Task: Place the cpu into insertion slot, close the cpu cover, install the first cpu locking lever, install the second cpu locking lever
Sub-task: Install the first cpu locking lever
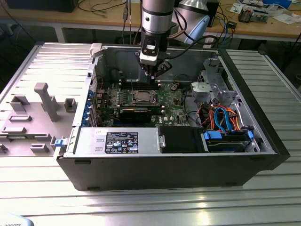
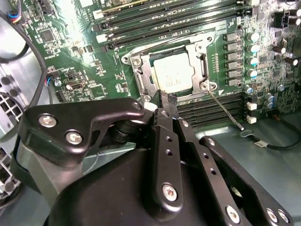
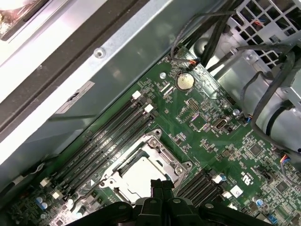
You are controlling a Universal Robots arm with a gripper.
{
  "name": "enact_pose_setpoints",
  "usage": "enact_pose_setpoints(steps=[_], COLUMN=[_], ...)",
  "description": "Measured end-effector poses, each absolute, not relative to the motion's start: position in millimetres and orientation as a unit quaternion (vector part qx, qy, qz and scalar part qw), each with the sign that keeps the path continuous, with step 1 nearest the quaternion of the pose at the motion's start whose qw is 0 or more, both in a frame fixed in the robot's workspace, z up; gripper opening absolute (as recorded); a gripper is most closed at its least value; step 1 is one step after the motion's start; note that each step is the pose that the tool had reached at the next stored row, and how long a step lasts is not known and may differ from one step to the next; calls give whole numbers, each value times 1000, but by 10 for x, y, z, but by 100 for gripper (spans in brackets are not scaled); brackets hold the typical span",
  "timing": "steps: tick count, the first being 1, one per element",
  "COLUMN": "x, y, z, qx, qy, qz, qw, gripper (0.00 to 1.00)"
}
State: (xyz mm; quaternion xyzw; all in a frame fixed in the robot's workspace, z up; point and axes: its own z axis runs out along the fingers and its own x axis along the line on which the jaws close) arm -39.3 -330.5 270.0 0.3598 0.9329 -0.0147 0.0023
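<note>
Gripper [image 2: 166,99], clenched together on nothing, hovers at the edge of the slot [image 2: 171,51], where the cpu [image 2: 173,75] sits under the cover [image 2: 143,76] (apparently flat); one lever [image 2: 225,109] lies free just beside it, slanting off the slot's corner.

Single arm [image 1: 157,19] upright, hand [image 1: 156,81] pointing down, fingers [image 2: 170,102] pressed together
</note>
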Motion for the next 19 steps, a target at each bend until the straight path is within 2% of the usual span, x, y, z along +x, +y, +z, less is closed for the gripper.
enact_pose_setpoints(steps=[8, 19], x=[-393, -428], y=[-3305, -3306], z=[2701, 2701], qx=[286, 271], qy=[958, 962], qz=[-14, -14], qw=[3, 4], gripper=[11, 11])
